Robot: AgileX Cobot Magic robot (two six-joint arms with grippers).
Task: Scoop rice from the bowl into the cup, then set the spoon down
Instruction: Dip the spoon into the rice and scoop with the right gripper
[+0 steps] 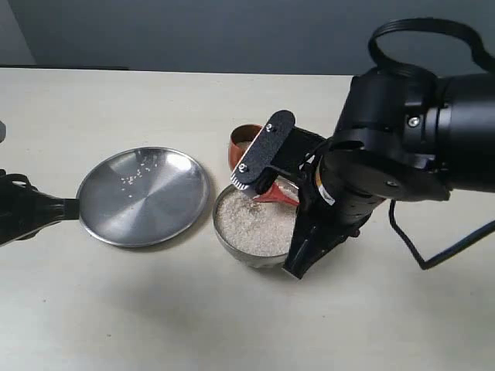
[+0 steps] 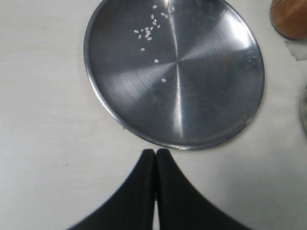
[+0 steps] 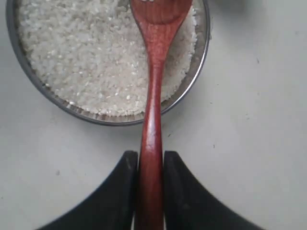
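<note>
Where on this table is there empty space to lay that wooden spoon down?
Widest bare table lies across the foreground, in front of the plate and bowl. More lies behind the plate, left of the cup. Crowded: plate, bowl and cup sit close together, the right claw holding the spoon over the bowl.

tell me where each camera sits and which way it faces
Exterior: above the table, looking down at plate, bowl, cup; left gripper and right arm show.
Left wrist: behind the shut left gripper, facing down at the plate.
Right wrist: behind the right gripper, which clamps the spoon, facing down at rice.
Shared: exterior and left wrist both show the plate.
</note>
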